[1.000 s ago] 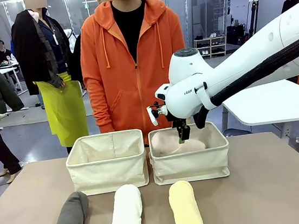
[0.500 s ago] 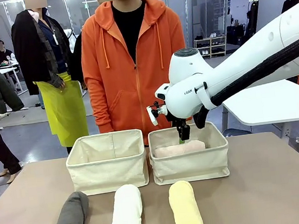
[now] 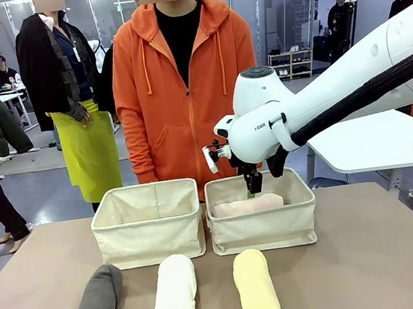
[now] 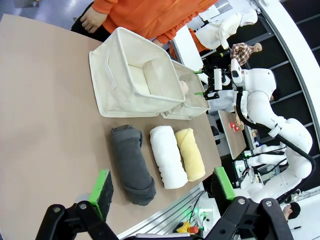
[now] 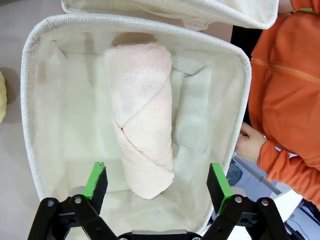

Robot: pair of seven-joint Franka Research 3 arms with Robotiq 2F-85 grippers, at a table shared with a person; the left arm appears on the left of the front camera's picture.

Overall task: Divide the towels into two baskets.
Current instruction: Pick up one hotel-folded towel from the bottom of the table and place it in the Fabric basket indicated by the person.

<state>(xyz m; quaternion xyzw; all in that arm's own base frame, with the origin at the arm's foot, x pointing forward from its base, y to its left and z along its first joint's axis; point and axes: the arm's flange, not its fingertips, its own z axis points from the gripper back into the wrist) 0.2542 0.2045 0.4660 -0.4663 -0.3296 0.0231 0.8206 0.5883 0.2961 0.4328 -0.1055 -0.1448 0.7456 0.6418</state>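
Note:
A pale pink rolled towel [image 5: 140, 135] lies loose inside the right basket [image 3: 265, 230], along its floor. My right gripper [image 5: 156, 177] hangs open just above it, fingers spread wider than the roll and not touching it; from the front the right gripper [image 3: 251, 189] dips into the basket's mouth. The left basket [image 3: 149, 241] holds nothing that I can see. Dark grey [image 3: 97, 307], white [image 3: 173, 294] and pale yellow [image 3: 257, 288] towels lie side by side at the table's near edge. My left gripper [image 4: 162, 185] is open, high above the near edge.
A person in an orange hoodie [image 3: 183, 89] stands right behind the baskets, one hand [image 5: 250, 142] close to the right basket's far wall. The brown table [image 3: 384, 253] has bare room on both sides of the towels. Other people stand farther back on the left.
The pink towel, raised at one end a second ago, has dropped flat into the right basket. My right gripper's fingers have spread off it; the arm has barely moved.

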